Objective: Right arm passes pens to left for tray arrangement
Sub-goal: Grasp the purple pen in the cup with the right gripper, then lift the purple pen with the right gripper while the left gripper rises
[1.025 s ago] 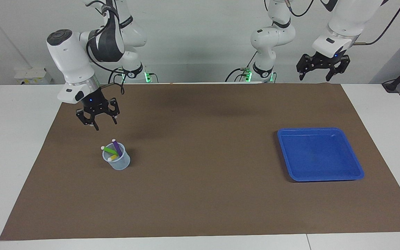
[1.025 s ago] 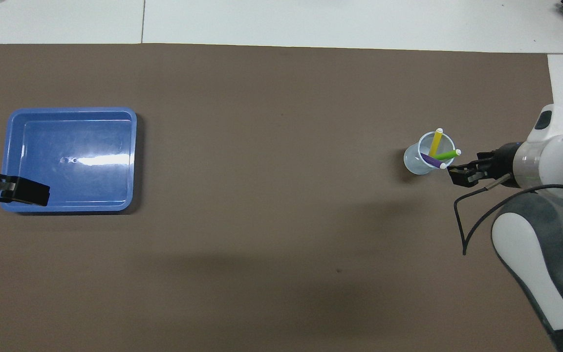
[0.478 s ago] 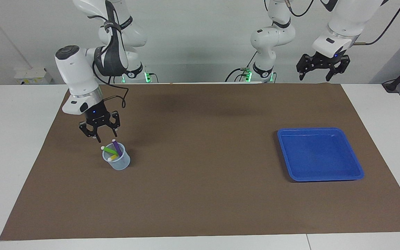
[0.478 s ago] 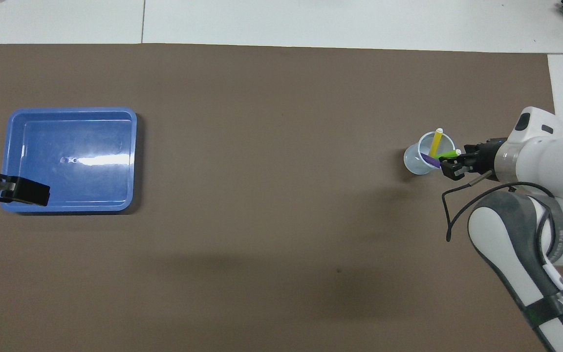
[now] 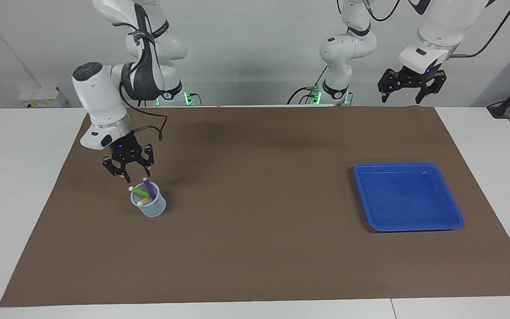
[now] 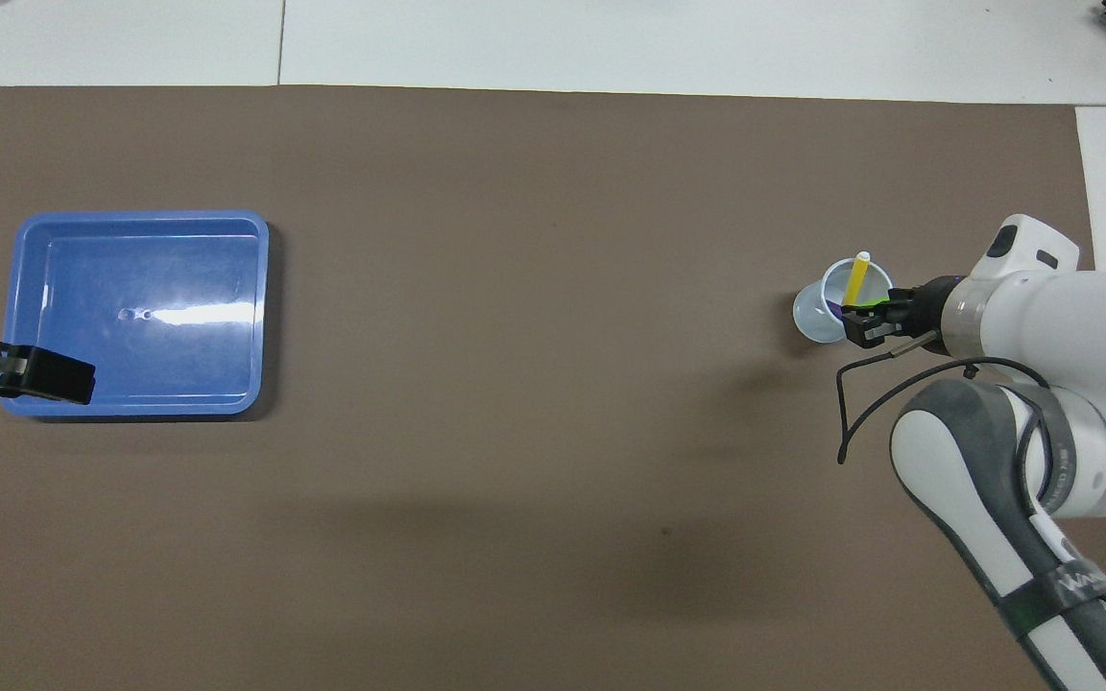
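Right gripper [image 5: 133, 172] jaws wide, over the translucent cup [image 5: 149, 205] holding 3 pens [image 5: 145, 192] at the right arm's end, left gripper [image 5: 411, 88] jaws wide, waiting above the mat's edge, blue tray [image 5: 456, 220] empty.

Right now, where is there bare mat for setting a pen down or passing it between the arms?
The brown mat is bare between the cup and the blue tray, whose floor is bare too. It is crowded only at the cup: three pens stand inside, the right gripper open just above. The left gripper waits, open, raised.
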